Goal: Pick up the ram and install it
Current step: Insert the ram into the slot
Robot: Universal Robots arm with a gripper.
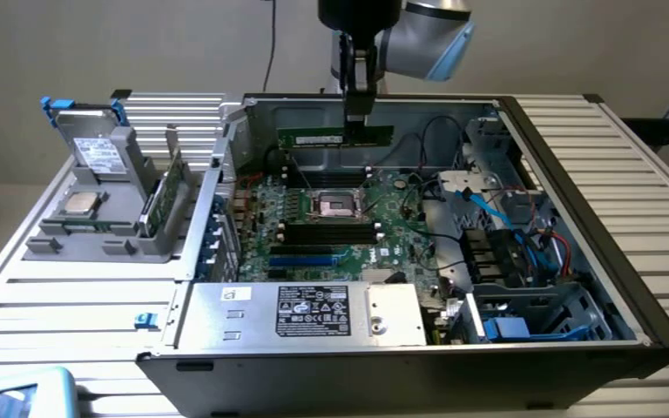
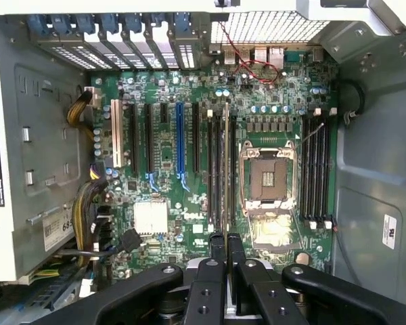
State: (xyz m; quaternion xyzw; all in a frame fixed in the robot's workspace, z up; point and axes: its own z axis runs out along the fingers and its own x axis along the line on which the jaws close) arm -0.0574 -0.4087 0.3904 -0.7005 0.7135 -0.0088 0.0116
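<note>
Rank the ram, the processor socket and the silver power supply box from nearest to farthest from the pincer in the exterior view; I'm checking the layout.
1. The ram: gripped in the shut pincer, above the case's far side.
2. The processor socket: in the middle of the motherboard, nearer the camera than the ram.
3. The power supply box: at the case's near edge.

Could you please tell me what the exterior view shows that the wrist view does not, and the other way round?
Exterior view gives: the robot arm above the case, a grey stand on that view's left carrying a silver chip, and blue cables by the drive bays.
Wrist view gives: the white slot and a yellow and black cable bundle.
Both share: the gripper shut on the ram, above the motherboard with its processor socket.
</note>
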